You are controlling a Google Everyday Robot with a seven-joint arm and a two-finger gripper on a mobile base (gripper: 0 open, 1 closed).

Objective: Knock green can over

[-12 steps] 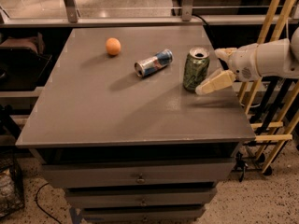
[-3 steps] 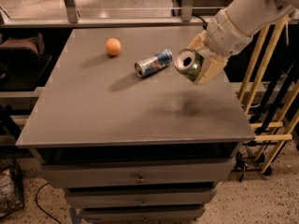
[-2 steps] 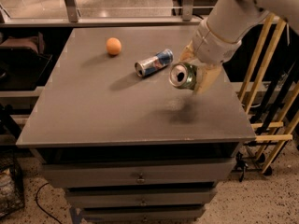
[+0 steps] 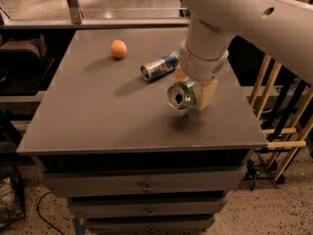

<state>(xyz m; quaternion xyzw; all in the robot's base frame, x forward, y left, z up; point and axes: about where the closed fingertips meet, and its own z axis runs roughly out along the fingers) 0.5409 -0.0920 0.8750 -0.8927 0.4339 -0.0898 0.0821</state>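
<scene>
Since 1 s ago: arm swung nearer, can rolled further sideways. Gripper (image 4: 195,92) pinching green can (image 4: 180,96), held off table (image 4: 98,116), right of centre; prob. tipped so it lands lying flat.

This looks like a robotics lab or test area: a grey worktop (image 4: 98,106) over metal drawers (image 4: 146,186), a speckled floor (image 4: 279,217), wooden racks (image 4: 282,106) alongside and a metal frame (image 4: 73,4) behind. My gripper (image 4: 193,93) hangs above the worktop's right side, clamped round the green can (image 4: 180,96).
</scene>
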